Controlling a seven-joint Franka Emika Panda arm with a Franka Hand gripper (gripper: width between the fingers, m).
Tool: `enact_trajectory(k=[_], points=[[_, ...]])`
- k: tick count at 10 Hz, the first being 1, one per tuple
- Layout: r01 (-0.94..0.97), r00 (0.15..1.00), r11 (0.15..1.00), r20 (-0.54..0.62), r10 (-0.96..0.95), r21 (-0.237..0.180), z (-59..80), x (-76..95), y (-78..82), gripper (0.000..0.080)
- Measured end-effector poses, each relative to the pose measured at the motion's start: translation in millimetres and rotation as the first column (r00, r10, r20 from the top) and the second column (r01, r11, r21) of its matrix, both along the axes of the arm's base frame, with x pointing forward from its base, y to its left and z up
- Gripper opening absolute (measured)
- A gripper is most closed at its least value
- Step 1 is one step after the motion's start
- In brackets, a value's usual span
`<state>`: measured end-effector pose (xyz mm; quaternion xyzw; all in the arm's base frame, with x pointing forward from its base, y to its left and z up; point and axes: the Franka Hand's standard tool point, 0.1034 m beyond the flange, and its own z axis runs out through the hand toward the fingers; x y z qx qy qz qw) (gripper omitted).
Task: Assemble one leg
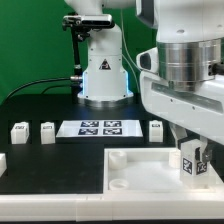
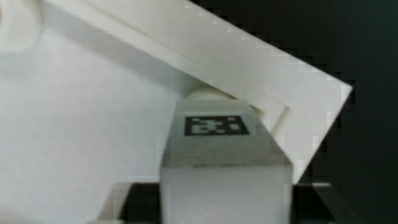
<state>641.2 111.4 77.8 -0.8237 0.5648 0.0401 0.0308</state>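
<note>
My gripper (image 1: pixel 192 166) is shut on one white leg (image 1: pixel 191 159), tag facing outward, at the exterior view's right. It holds the leg upright over the right corner of the large white tray (image 1: pixel 130 172). In the wrist view the leg (image 2: pixel 221 160) fills the gap between my dark fingers (image 2: pixel 135 201), with its tag toward the tray's corner wall (image 2: pixel 267 70). I cannot tell whether the leg's end touches the tray. Three more legs stand on the black table: two at the left (image 1: pixel 19 131) (image 1: pixel 47 131) and one near the arm (image 1: pixel 155 128).
The marker board (image 1: pixel 99 127) lies flat between the loose legs, in front of the robot base (image 1: pixel 104 75). The tray's raised rim (image 1: pixel 112 153) runs along the near side of the table. A green backdrop stands behind.
</note>
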Motion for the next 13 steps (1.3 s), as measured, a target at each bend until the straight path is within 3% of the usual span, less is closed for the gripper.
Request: enact_trajectory(k=[4, 5, 6, 9, 12, 13], points=[[-0.05, 0.999, 0.999, 0.004, 0.05, 0.008, -0.3, -0.4, 0.6, 0.0337], [-0.141, 0.99, 0.99, 0.009, 0.141, 0.007, -0.5, -0.9, 0.0, 0.056], [-0.269, 0.963, 0.963, 0.018, 0.269, 0.011, -0.6, -1.0, 0.4, 0.0626], [-0.641, 0.767, 0.768, 0.051, 0.64, -0.001, -2.0, -0.9, 4.5, 0.0648], [-0.914, 0.404, 0.405, 0.049, 0.913, -0.003, -7.4, -3.6, 6.8, 0.0649], [-0.943, 0.332, 0.333, 0.056, 0.942, -0.003, -7.8, -4.5, 8.2, 0.0649]])
